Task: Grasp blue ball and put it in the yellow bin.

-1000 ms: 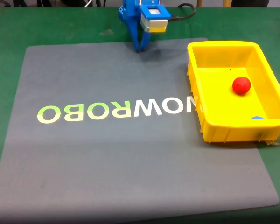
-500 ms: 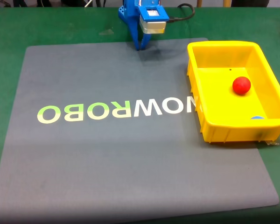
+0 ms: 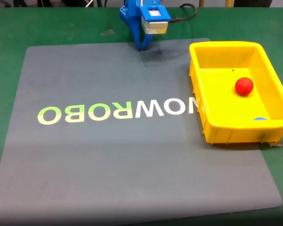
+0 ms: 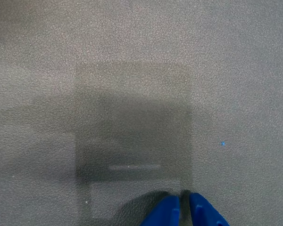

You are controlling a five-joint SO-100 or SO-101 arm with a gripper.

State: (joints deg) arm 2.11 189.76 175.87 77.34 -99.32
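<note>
The yellow bin stands at the right edge of the grey mat. Inside it, a sliver of the blue ball peeks over the near wall at the front right corner; most of it is hidden by that wall. A red ball lies nearer the bin's middle. My blue gripper hangs at the far edge of the mat, well to the left of the bin, pointing down at bare mat. In the wrist view its fingertips stand together, gripper shut and holding nothing.
The grey mat with pale "ROBOROWOW"-style lettering covers most of the green table. The arm's base and a black cable sit at the far edge behind the gripper.
The gripper has drawn back slightly toward the far edge of the mat over the last second and has held still since. The balls and bin have not moved.
</note>
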